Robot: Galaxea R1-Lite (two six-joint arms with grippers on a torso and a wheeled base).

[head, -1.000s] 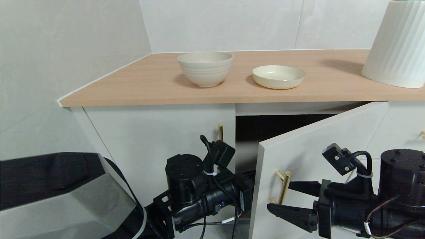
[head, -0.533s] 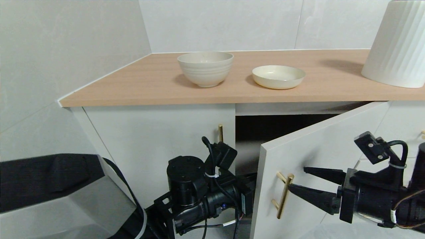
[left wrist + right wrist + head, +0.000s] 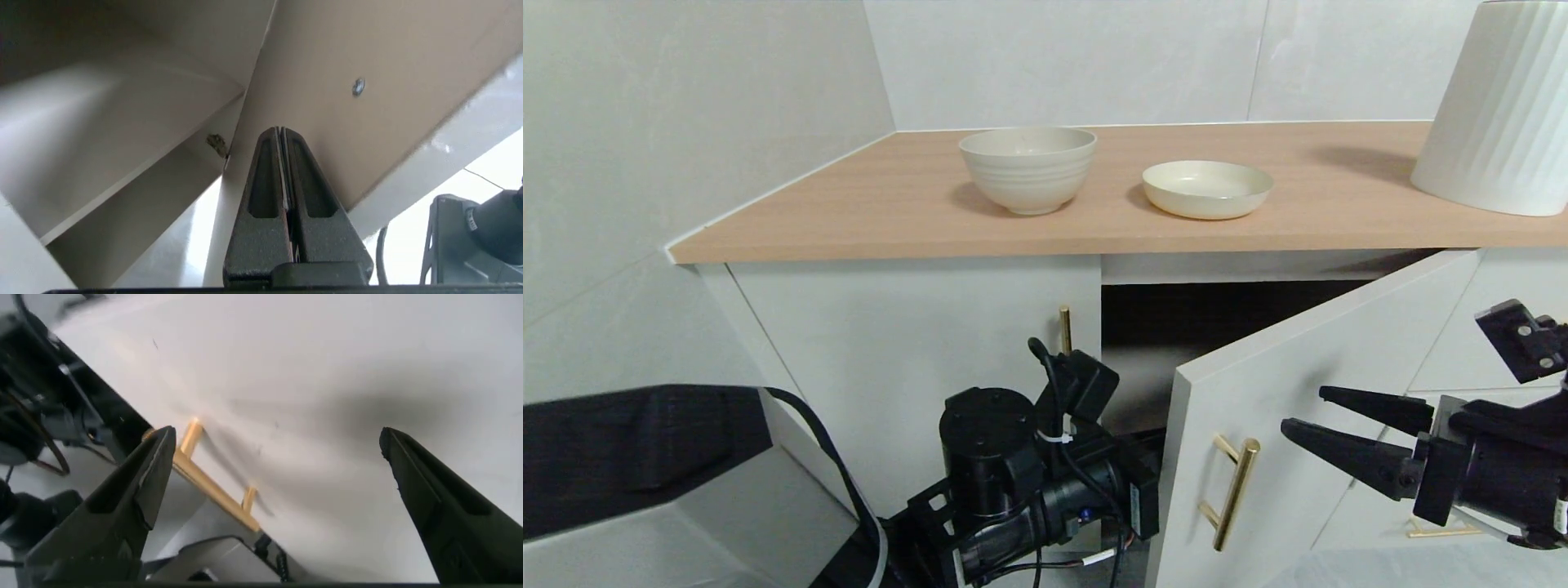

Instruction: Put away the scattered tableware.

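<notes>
Pincers, 2 pcs: R pincer spread, L pincer pressed together; tableware on wooden counter.
R pincer: fingers wide apart, empty, level w/ the half-open cupboard door, just right of its brass handle, not touching it. L pincer: fingers flat against each other, nothing between, tip close to the door's inner face, contact can't tell; arm low, in front of closed left door. Bowl: upright on counter, towards the corner. Shallow dish: just beside bowl on its right, apart from it. Ribbed white container: far right of counter, well apart from both. Cupboard interior dark; contents can't tell.
</notes>
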